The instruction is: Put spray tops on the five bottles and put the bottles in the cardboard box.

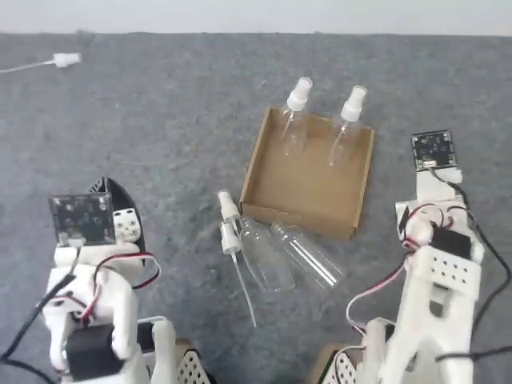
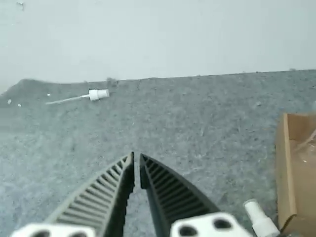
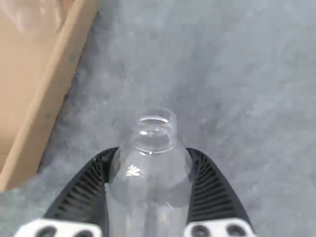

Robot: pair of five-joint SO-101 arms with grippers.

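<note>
My right gripper [image 3: 153,154] is shut on a clear bottle [image 3: 150,187] with an open neck, held just off the cardboard box [image 3: 44,98]. The box [image 1: 308,218] holds two bottles [image 1: 294,128] [image 1: 346,132] with white spray tops. In front of it, on the carpet, lie two clear bottles with no tops and a loose spray top. A second loose spray top [image 1: 232,238] with a long tube rests beside them. Another spray top [image 2: 98,94] lies at the far left. My left gripper [image 2: 137,157] is shut on nothing, above bare carpet.
Grey carpet [image 1: 160,128] covers the table up to a pale wall [image 2: 158,34]. The left arm [image 1: 88,320] and the right arm [image 1: 436,264] stand at the near edge. A box wall [image 2: 286,168] and a spray head [image 2: 259,219] sit close to the left gripper.
</note>
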